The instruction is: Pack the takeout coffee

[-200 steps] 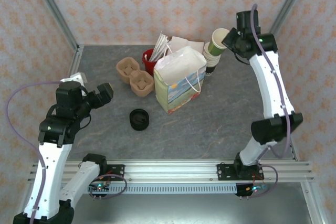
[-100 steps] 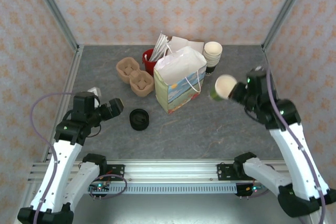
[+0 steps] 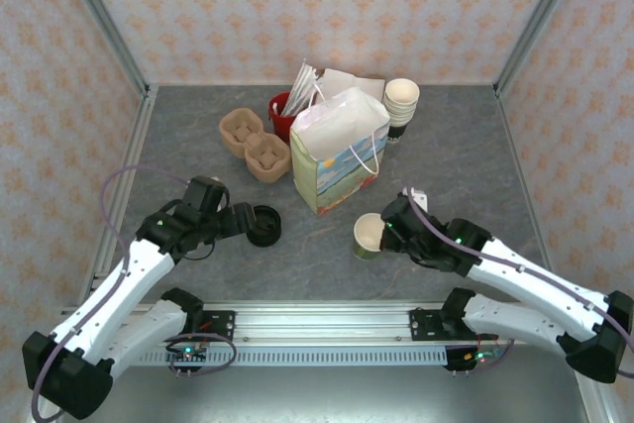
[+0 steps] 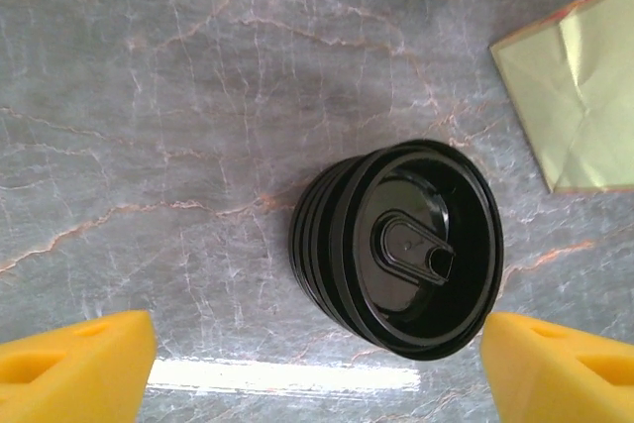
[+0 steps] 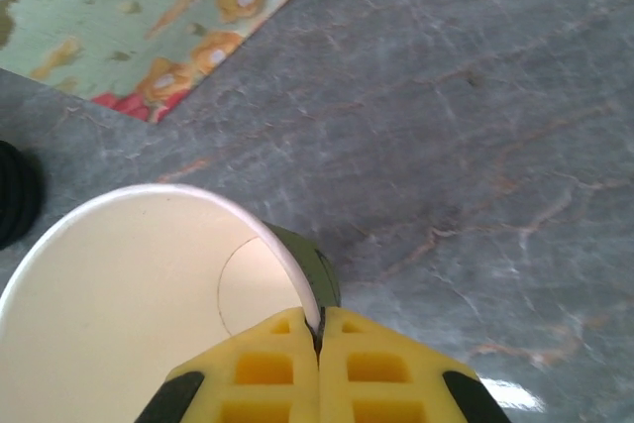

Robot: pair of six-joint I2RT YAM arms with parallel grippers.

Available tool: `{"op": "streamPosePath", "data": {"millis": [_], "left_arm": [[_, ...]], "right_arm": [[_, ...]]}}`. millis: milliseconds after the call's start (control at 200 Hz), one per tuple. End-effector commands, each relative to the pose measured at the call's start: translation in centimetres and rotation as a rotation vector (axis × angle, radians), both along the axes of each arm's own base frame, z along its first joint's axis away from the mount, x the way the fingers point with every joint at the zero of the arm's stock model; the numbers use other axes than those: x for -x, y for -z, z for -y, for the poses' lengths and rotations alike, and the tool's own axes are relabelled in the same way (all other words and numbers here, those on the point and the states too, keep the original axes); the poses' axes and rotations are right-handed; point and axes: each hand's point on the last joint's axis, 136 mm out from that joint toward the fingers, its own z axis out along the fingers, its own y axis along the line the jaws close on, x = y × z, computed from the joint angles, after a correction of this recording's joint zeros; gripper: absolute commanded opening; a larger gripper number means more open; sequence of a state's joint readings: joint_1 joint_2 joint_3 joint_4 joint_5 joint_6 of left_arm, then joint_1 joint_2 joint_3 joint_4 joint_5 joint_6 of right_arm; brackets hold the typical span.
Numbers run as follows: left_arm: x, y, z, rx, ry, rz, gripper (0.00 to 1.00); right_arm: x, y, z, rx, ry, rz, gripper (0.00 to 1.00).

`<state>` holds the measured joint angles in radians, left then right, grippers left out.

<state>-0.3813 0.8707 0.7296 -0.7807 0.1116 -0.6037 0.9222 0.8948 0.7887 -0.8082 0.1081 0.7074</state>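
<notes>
Right end effector (image 5: 319,332) was clamped tight on the rim of the open, lidless green-sided takeout cup (image 5: 129,294), near the worktop (image 3: 456,160) front edge, just before the paper bag (image 3: 337,151). Left end effector (image 4: 317,369) gaped wide, straddling the black lid stack (image 4: 396,245), fingers clear of it.

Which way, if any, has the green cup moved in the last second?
Yes: the green cup went from the cup stack behind the paper bag to the bag's near side.

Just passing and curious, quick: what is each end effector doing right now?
Left end effector: open, near the black lid stack, not touching it.
Right end effector: closed on the green paper cup's rim.
</notes>
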Motion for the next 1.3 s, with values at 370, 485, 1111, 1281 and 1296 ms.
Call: {"op": "streamPosePath", "data": {"millis": [370, 485, 1111, 1281, 1296], "left_arm": [[-3.3, 1.1, 0.9, -0.139, -0.021, 0.007, 0.67], [-3.7, 2.2, 1.7, -0.122, -0.003, -0.019, 0.62], [-3.5, 4.7, 1.6, -0.168, -0.003, -0.097, 0.37], [-3.1, 5.0, 1.6, -0.183, -0.003, -0.109, 0.33], [-3.2, 4.9, 1.6, -0.181, -0.001, -0.107, 0.33]], "right_arm": [[-2.4, 1.0, -5.2, -0.029, 0.014, 0.088, 0.0], [-2.2, 2.1, -5.3, -0.002, 0.01, 0.059, 0.03], [-2.0, 3.9, -5.5, 0.022, 0.025, 0.012, 0.19], [-2.1, 3.6, -5.6, -0.004, 0.025, 0.026, 0.26], [-2.1, 3.5, -5.7, -0.004, 0.025, 0.028, 0.27]]}}
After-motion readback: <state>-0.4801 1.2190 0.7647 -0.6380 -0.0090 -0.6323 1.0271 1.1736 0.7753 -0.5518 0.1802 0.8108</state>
